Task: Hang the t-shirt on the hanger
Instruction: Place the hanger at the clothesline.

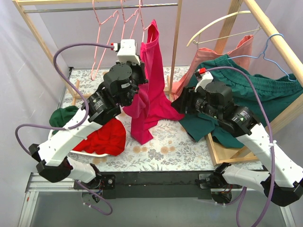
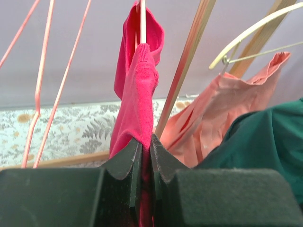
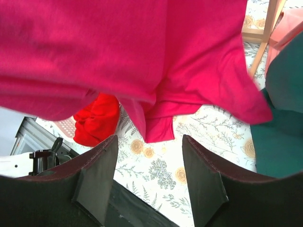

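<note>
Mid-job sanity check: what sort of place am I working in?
Likely a lab mock-up of a laundry corner, not a home: a bare wooden clothes rack, a salmon top hanging on it, and a floral table cover.

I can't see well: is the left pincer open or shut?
Shut: the left pincer clamps the magenta t-shirt, its tips pressed against the cloth.

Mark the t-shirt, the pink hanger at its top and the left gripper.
t-shirt (image 1: 153, 90): top external view, the draped middle of the cloth.
hanger (image 2: 143, 23): left wrist view, the wire against the shirt's top fold.
left gripper (image 2: 146, 142): left wrist view, between fingertips shut on the shirt.
</note>
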Robot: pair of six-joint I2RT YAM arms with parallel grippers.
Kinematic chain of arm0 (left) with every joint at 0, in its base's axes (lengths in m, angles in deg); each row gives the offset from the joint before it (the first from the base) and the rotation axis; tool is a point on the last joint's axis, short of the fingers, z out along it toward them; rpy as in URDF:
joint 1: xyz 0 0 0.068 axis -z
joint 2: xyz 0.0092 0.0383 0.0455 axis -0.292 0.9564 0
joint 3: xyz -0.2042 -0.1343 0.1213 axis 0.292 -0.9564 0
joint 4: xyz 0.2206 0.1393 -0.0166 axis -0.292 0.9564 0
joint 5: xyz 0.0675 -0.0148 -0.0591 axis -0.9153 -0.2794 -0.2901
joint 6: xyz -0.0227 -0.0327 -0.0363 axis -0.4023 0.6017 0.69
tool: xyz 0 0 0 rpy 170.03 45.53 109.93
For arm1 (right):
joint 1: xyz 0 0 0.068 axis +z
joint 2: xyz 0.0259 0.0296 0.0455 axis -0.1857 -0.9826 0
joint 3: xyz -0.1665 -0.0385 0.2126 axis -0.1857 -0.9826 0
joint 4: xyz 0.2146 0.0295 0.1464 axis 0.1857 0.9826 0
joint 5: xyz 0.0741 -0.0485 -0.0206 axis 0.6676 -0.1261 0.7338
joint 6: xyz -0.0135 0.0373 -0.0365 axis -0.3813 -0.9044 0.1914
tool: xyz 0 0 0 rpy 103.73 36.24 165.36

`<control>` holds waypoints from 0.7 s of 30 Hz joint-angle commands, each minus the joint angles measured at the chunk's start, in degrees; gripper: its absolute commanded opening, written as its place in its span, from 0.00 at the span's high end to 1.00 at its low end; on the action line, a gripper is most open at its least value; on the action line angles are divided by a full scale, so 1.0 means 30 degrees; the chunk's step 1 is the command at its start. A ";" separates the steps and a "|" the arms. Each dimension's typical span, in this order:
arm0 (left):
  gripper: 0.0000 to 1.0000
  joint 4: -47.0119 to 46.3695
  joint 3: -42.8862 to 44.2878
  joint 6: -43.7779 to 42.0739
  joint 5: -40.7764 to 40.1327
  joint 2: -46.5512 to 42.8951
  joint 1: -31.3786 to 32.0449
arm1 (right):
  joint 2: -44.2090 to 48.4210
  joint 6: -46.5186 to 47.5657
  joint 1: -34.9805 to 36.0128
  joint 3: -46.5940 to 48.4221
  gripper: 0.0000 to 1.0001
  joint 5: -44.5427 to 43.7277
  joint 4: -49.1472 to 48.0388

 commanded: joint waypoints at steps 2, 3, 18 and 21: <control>1.00 -0.3743 0.1022 -0.1594 -0.0663 0.0213 -0.0061 | 0.0717 -0.0259 0.0116 -0.0306 0.36 -0.0407 -0.0212; 1.00 -0.3949 0.1226 -0.1828 -0.0721 0.0360 -0.0061 | 0.0747 -0.0288 0.0087 -0.0365 0.36 -0.0378 -0.0182; 1.00 -0.4245 0.4509 -0.3179 0.0068 0.3787 -0.1202 | 0.1304 -0.0230 0.0116 -0.0600 0.37 -0.0144 -0.0007; 1.00 -0.4099 0.4916 -0.2915 0.0654 0.4255 -0.1701 | 0.1392 -0.0230 0.0116 -0.0629 0.37 -0.0144 -0.0036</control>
